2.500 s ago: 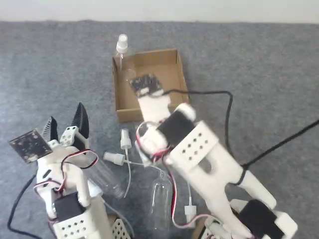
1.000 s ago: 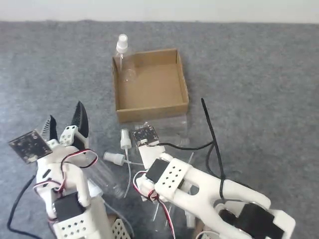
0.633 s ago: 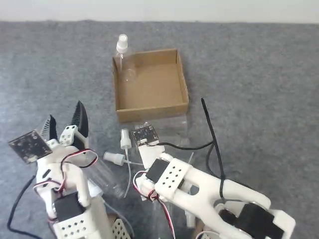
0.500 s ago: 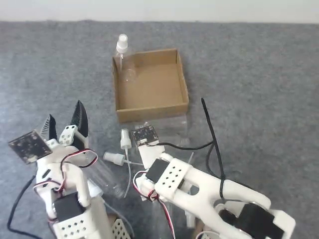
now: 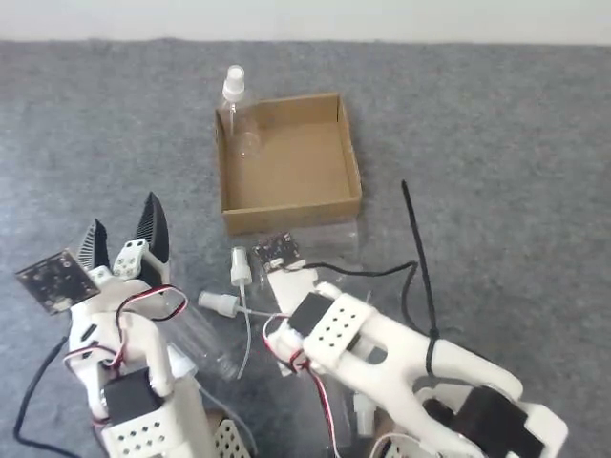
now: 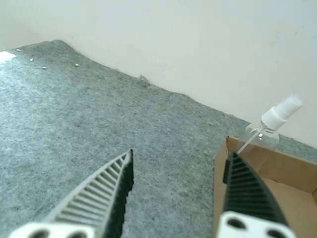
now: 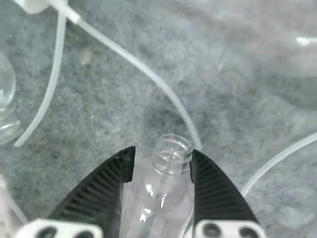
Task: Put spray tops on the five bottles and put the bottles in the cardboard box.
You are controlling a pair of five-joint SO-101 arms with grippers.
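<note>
Capped bottle (image 5: 233, 91) stands upright at the far left corner of the cardboard box (image 5: 291, 216), white spray top fitted. From the high view its body appears to sit inside the box wall.

An uncapped bottle (image 7: 159, 198) is held by the right gripper (image 7: 162, 152). The black ribbed jaws pinch it on both sides just below the open neck, and the mouth points past the jaw tips toward the grey table (image 5: 496, 143). A thin white tube (image 7: 133, 55) lies on the table and runs close beside the bottle's mouth.

The right arm (image 5: 372, 334) is bent low over the table on the near side of the box, with a black cable (image 5: 420, 258) looping beside it.

The left gripper (image 5: 124, 216) is raised over the near left part of the table, well apart from the box. Its jaws are spread wide with nothing between them.

Two loose spray tops lie on the table between the arms: one spray top (image 5: 240, 265) nearer the box and a second spray top (image 5: 220, 303) just beside it, both with tubes attached. A clear bottle (image 5: 205, 336) lies on its side near the left arm's base.
</note>
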